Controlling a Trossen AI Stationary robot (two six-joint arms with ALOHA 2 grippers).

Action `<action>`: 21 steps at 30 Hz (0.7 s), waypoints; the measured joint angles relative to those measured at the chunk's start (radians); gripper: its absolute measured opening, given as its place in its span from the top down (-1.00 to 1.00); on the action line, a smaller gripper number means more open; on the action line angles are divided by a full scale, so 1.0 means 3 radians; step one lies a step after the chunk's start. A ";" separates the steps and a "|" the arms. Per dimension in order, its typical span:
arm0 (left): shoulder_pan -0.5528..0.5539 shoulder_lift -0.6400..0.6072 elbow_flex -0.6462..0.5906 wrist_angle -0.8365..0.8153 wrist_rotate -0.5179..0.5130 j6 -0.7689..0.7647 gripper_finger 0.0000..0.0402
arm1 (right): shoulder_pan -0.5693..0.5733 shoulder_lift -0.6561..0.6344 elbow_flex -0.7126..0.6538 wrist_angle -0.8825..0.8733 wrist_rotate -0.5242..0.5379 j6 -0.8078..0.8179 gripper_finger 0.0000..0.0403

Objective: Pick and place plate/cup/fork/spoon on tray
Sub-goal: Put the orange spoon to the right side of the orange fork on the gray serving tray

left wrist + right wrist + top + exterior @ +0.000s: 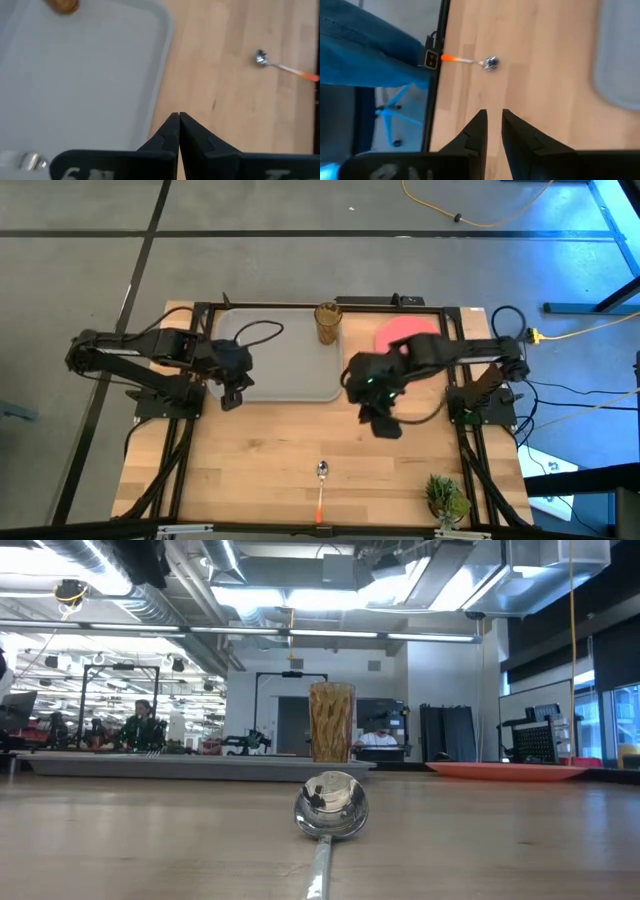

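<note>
The grey tray [290, 370] lies at the table's far left. The amber cup [328, 322] stands upright at the tray's far right corner and also shows in the low view [331, 720]. The coral-red plate [400, 330] lies flat on the table to the right of the tray, partly under my right arm. The spoon [321, 478] lies on the wood near the front edge, bowl toward the far side. My left gripper [232, 396] is shut and empty over the tray's near left part. My right gripper [385, 427] hovers over bare wood, slightly open and empty. The fork is not plainly in view.
A small potted plant [446, 498] stands at the near right corner. A small shiny thing [27, 161] lies on the tray beside my left gripper; I cannot tell what it is. A person's blue-trousered leg [365, 50] is beyond the table's front edge.
</note>
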 joint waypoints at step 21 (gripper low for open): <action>-0.0631 0.0020 0.0000 0.0261 -0.0191 -0.0373 1.00 | 0.0005 0.0002 -0.1940 0.2726 -0.0452 0.0478 0.71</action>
